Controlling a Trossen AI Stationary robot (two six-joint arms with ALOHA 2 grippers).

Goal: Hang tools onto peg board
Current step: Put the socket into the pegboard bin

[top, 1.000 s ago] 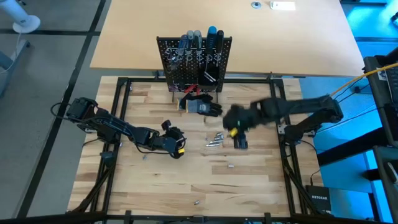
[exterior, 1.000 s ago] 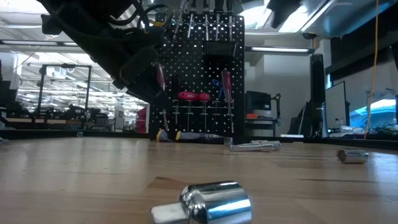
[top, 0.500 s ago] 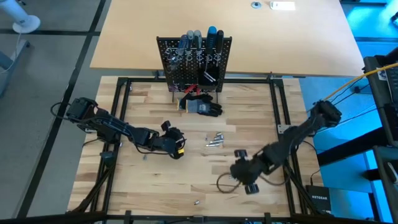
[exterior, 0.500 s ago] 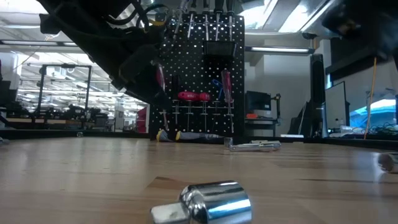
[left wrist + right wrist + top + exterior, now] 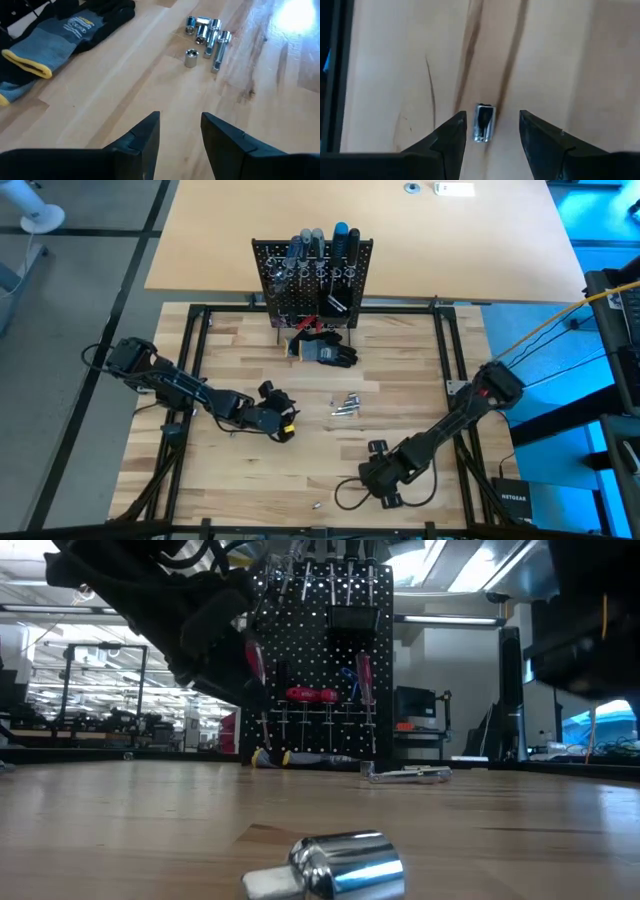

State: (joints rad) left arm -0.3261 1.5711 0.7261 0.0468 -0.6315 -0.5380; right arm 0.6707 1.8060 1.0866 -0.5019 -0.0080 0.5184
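- Right pincer [image 5: 490, 131]: near side of pale wood surface [image 5: 400, 375], right of centre, fingers apart w/ nothing held. Small shiny silver metal socket [image 5: 483, 122] lies loose between tips; spread likely set to straddle it for pickup.
- Left pincer [image 5: 180, 131]: left-centre, open, empty, aimed at cluster of silver metal pieces [image 5: 206, 35] beside grey-black glove [image 5: 60, 35].
- Upright black perforated peg board [image 5: 312, 278]: far edge, centre, screwdrivers already hung.

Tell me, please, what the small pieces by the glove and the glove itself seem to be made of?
The small pieces: probably polished metal, bright silver with sharp highlights. The glove: apparently knitted grey fabric with a yellow cuff edge and a black, likely rubbery, coating.
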